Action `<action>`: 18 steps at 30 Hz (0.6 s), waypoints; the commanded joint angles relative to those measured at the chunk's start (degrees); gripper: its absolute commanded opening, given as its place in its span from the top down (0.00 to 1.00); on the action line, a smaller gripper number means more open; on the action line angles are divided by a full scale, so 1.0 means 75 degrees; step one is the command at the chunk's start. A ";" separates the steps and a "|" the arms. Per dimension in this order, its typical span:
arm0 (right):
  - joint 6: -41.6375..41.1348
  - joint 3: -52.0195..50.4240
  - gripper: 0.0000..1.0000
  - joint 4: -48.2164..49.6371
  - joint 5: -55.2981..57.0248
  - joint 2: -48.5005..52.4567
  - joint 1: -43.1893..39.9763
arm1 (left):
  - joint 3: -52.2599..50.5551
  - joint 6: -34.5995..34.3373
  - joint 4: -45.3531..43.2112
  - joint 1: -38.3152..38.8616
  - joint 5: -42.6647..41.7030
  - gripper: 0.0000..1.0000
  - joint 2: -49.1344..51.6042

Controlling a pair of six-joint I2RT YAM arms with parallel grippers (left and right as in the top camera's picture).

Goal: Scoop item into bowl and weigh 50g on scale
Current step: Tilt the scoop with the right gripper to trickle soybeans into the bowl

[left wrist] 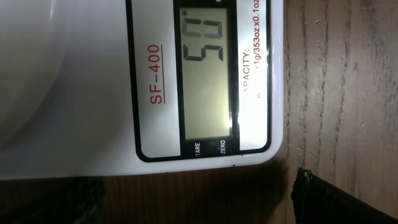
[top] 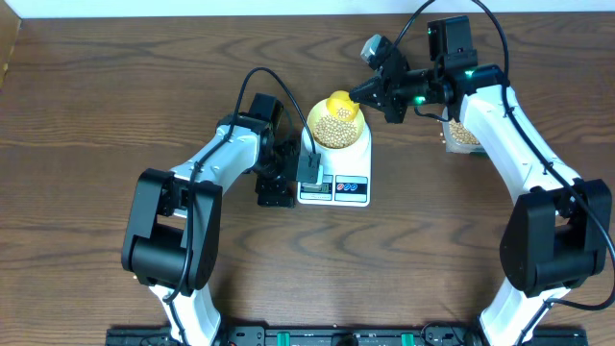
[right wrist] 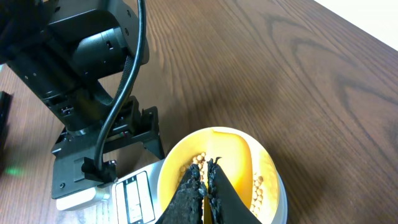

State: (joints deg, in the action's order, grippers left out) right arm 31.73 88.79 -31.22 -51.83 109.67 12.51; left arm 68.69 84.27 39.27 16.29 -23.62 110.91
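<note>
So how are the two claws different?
The left claw is wide open and holds nothing; the right claw is pinched shut on the yellow scoop. The left claw sits by the display of the scale; the right claw is over the bowl of beans. Both are black.

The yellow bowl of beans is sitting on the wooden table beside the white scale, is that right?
No: the yellow bowl of beans is sitting on the white scale, not on the table beside it. The overhead view shows it.
</note>
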 commanded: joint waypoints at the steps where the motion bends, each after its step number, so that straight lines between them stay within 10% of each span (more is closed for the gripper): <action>1: 0.0006 0.0038 0.97 0.0015 -0.0076 -0.0236 0.0044 | -0.0087 0.0105 0.0044 0.0067 -0.0157 0.02 0.0087; 18: 0.0012 0.0038 0.99 0.0023 -0.0146 -0.0236 0.0047 | -0.0087 0.0105 0.0044 0.0067 -0.0157 0.02 0.0087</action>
State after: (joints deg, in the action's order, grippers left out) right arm 31.73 88.79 -30.85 -51.81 109.67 12.51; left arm 68.69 84.27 39.27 16.29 -23.62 110.91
